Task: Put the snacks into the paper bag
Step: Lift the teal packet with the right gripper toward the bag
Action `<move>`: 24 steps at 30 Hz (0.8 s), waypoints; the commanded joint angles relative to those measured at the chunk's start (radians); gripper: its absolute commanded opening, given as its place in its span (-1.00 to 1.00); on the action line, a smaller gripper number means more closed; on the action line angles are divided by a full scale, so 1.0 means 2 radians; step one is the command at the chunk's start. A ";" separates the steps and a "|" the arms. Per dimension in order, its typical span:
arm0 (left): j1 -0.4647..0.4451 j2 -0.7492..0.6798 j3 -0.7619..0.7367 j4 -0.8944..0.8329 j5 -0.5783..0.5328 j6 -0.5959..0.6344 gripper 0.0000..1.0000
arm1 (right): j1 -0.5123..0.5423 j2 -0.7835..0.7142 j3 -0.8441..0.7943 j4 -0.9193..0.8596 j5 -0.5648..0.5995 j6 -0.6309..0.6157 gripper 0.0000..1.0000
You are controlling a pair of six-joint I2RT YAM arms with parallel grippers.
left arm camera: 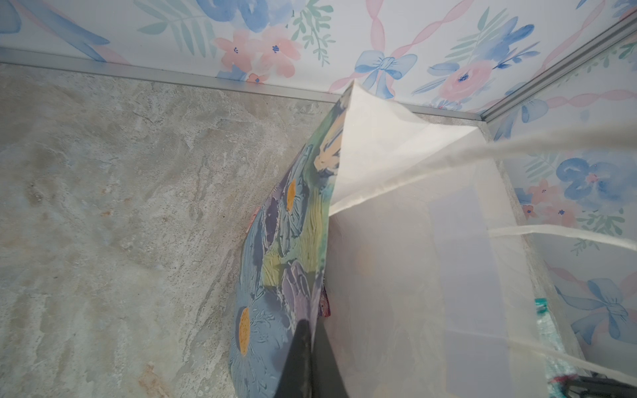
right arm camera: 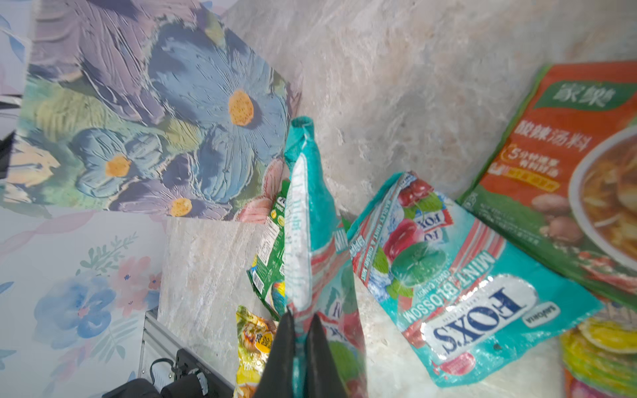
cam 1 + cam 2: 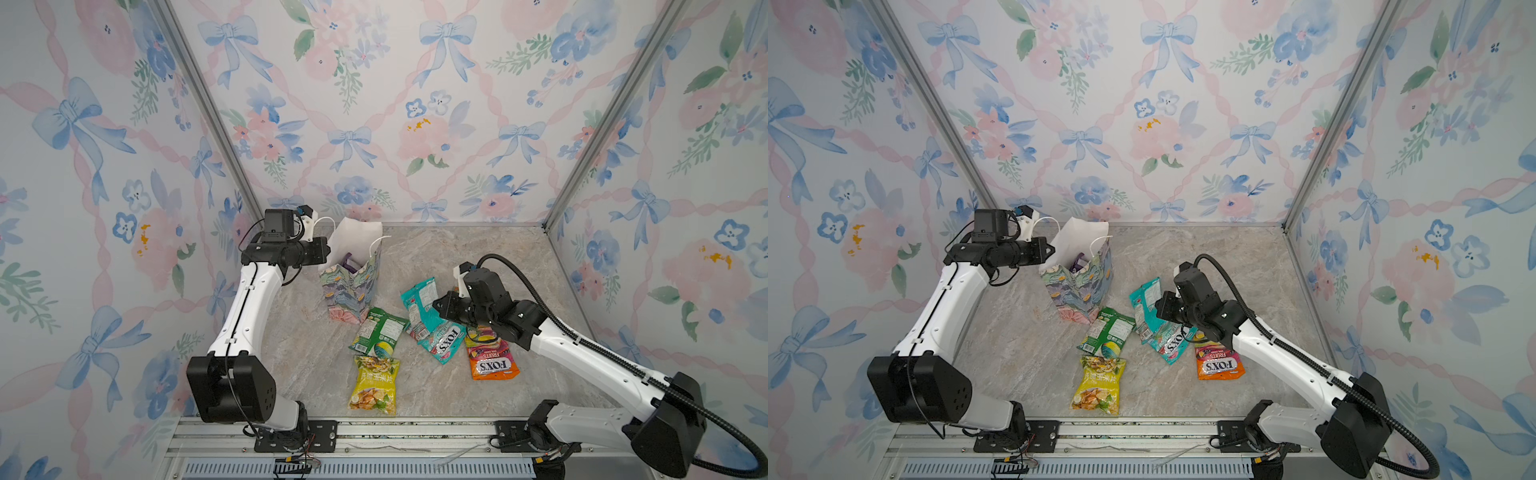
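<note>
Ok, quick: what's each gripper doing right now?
Left gripper: closed on the rim of the floral-print paper gift bag.
Right gripper: closed on a teal glossy FOX'S candy packet.

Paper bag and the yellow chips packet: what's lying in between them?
The green packet lies between the paper bag and the yellow chips packet. Both top views show it.
</note>
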 commanded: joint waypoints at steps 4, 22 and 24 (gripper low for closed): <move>0.003 -0.009 -0.009 -0.002 0.011 0.006 -1.00 | -0.017 0.036 0.077 0.044 0.043 -0.046 -1.00; 0.003 -0.006 -0.009 -0.002 0.014 0.004 -1.00 | -0.053 0.115 0.222 0.032 0.034 -0.128 -1.00; 0.003 -0.006 -0.009 -0.002 0.014 0.004 -1.00 | -0.055 0.123 0.238 0.028 0.036 -0.135 -1.00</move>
